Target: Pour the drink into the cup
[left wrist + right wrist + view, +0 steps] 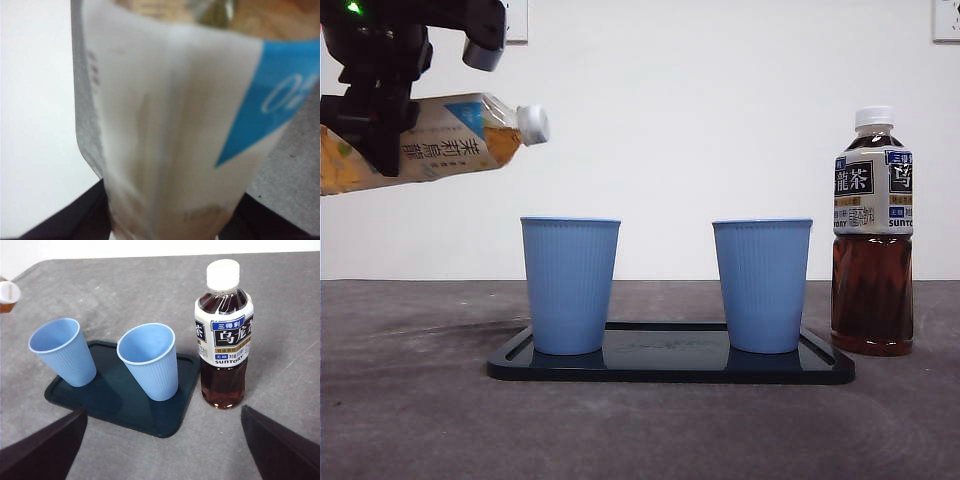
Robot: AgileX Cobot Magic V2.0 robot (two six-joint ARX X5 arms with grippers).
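Tilted bottle [440,145] — left gripper [167,220]

Two ribbed blue cups [570,285] [762,285], dark tray [670,365], white-capped brown tea bottle [872,240].

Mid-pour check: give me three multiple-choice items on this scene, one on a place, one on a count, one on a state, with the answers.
1. Where does the dark oolong tea bottle stand?
A. on the tray
B. on the table beside the tray
C. inside a cup

2. How many ribbed blue paper cups stand on the flat black tray?
A. one
B. two
C. three

3. How is the yellow-labelled jasmine tea bottle held by the left pincer?
A. upright, cap off
B. lying on the table
C. tilted in the air, white cap on

Answers:
1 B, it stands on the grey table off the tray's edge.
2 B, left cup and right cup.
3 C, its capped neck points towards the left cup.
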